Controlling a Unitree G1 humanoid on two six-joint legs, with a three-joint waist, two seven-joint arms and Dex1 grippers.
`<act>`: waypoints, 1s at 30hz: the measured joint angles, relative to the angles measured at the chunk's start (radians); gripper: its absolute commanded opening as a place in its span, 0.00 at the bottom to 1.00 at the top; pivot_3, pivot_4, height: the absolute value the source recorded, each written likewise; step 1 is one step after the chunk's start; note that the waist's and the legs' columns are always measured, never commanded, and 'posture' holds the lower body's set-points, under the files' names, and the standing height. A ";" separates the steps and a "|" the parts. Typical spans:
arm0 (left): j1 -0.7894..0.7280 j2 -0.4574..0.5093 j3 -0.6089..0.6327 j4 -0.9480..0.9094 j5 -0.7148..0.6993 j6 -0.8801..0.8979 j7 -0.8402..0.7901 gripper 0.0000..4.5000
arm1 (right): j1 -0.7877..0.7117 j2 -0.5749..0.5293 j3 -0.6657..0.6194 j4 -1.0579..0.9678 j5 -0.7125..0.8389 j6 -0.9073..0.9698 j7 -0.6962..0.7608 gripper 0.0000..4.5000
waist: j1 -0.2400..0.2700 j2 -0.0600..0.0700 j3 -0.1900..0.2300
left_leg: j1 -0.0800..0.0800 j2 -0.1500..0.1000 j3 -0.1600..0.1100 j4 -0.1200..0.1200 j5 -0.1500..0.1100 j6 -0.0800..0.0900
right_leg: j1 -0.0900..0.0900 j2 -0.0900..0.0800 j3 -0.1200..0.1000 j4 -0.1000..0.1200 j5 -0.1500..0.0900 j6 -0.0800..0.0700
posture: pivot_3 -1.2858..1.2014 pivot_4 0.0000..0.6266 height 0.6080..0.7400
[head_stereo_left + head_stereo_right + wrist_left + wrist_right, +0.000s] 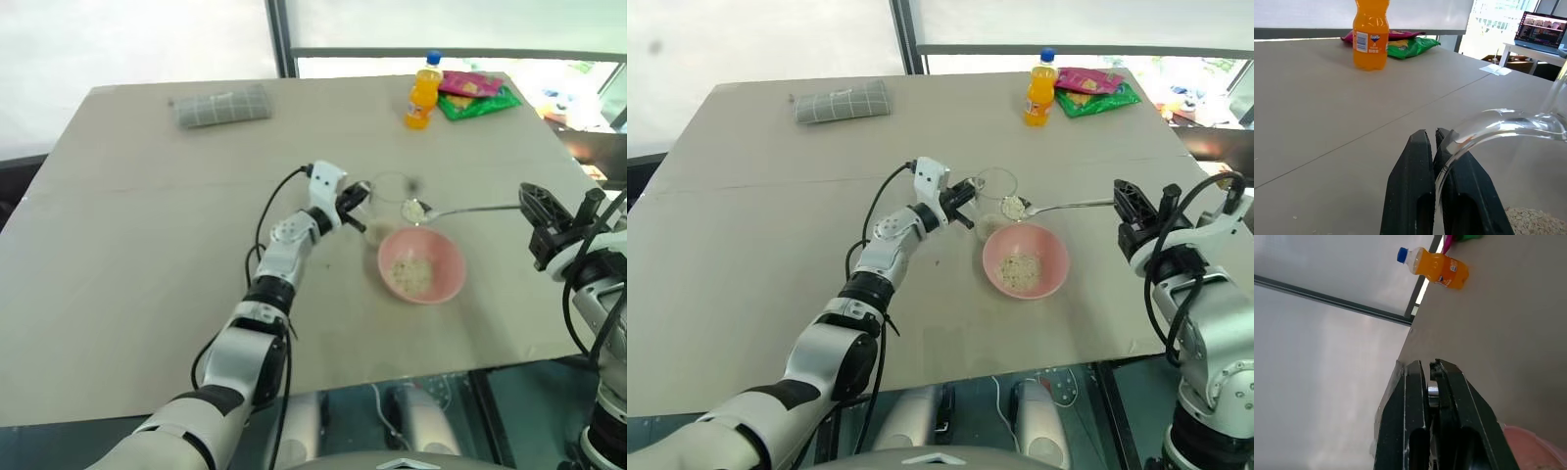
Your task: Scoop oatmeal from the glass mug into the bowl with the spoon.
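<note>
1. right now the left gripper is clamping its two black fingers tight on the handle of the glass mug, with the clear handle curving over them in the left wrist view.
2. the glass mug is standing upright on the table, just behind the bowl and near the middle of the tabletop.
3. the right gripper is pinching the far end of the spoon; its fingers are pressed together with the silver handle showing between them in the right wrist view.
4. the spoon is reaching level from the right gripper toward the mug, and its small oval bowl is hanging over the gap between the mug's rim and the pink bowl's back edge.
5. a small heap of oatmeal is sitting on the spoon's bowl.
6. more oatmeal is lying as a pale patch in the bottom of the pink bowl, and some flakes are showing at the base of the mug in the left wrist view.
7. the bowl is resting flat on the table, close to the front edge and between the two arms.
8. an orange drink bottle with a blue cap is standing at the far side of the table, beside pink and green snack packets.
9. a rolled grey checked cloth is lying at the far left, well apart from everything else.
</note>
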 measured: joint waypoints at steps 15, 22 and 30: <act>-0.016 -0.007 0.000 0.034 0.002 -0.021 -0.009 0.01 | 0.054 -0.224 0.046 0.025 0.002 0.056 0.066 0.00 | 0.000 0.000 0.000 | 0.000 0.000 0.000 0.001 0.000 0.000 | 0.001 0.000 0.000 -0.001 0.000 0.000 | 0.52 0.24 1.00; 0.010 -0.003 0.007 -0.001 0.001 -0.021 0.004 0.01 | 0.027 -0.385 0.076 0.119 0.002 0.155 0.118 0.00 | 0.000 0.000 0.000 | 0.000 0.000 0.000 0.001 0.000 0.000 | 0.001 0.000 0.001 0.000 0.000 0.000 | 0.52 0.24 1.00; 0.047 0.004 0.008 -0.060 0.001 -0.006 0.024 0.01 | -0.259 -0.650 0.229 0.197 -0.078 0.326 0.177 0.00 | 0.000 -0.001 0.000 | 0.001 0.001 0.001 0.001 0.000 0.000 | 0.001 0.001 0.000 0.000 0.000 0.000 | 0.52 0.24 1.00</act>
